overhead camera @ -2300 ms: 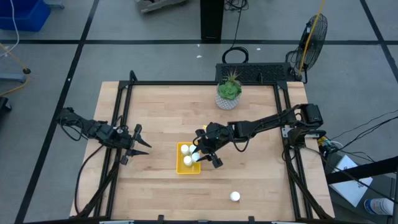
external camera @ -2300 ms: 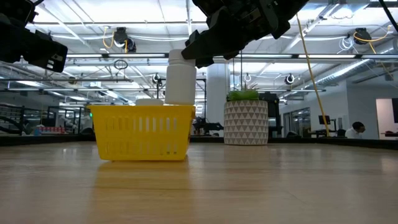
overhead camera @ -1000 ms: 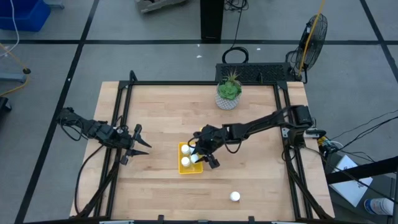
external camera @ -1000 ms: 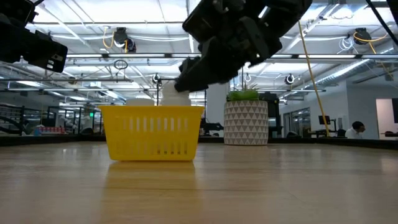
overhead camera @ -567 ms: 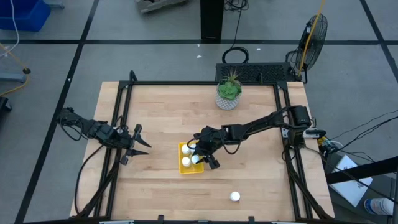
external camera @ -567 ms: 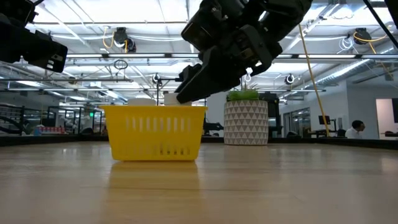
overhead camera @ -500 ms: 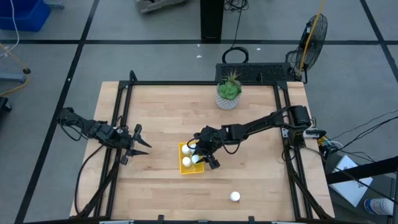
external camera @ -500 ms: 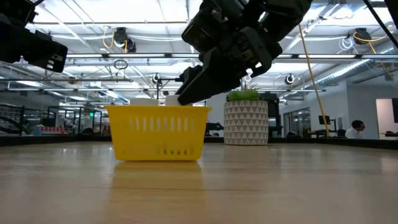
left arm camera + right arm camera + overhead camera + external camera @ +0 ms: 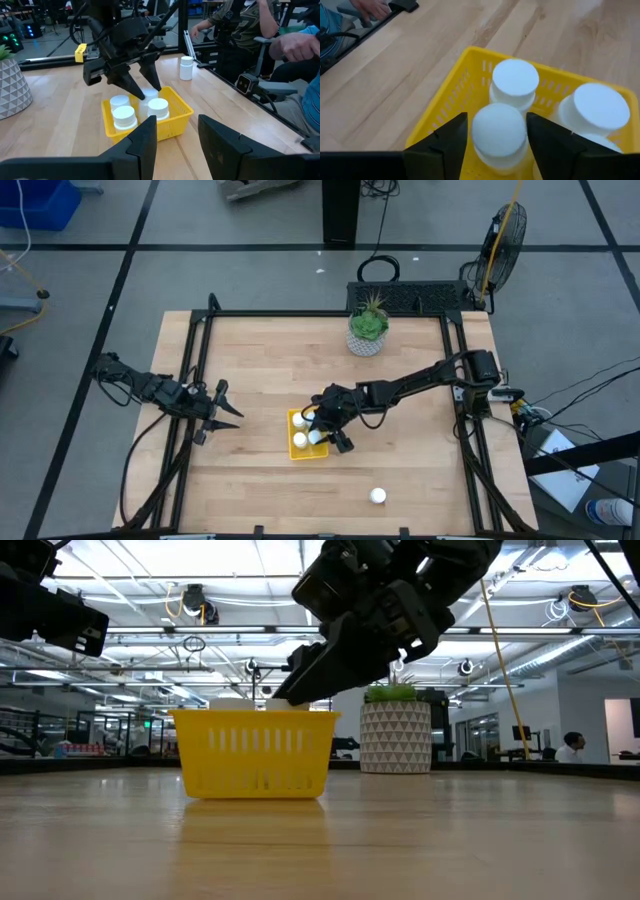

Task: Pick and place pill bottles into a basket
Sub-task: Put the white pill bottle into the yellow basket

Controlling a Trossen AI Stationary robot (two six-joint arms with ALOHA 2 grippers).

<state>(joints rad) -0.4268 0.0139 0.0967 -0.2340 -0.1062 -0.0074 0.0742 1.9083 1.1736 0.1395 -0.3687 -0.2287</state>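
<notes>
Four small white round-capped pill bottles (image 9: 499, 131) stand in the shallow yellow plastic basket (image 9: 292, 448); right gripper (image 9: 496, 131) straddles one, fingers parted just off its cap. High view shows a fifth bottle (image 9: 377, 496) well apart, left gripper (image 9: 222, 411) idle, fingers together.

The high view looks at a steep slant down on the whole table (image 9: 260, 350) from well above. The low view sits at tabletop height, facing level across the wood into the room. The left wrist view looks across from a distance at the yellow basket (image 9: 181, 111), while the right wrist view hangs close over it, facing down. All four views share that basket.
</notes>
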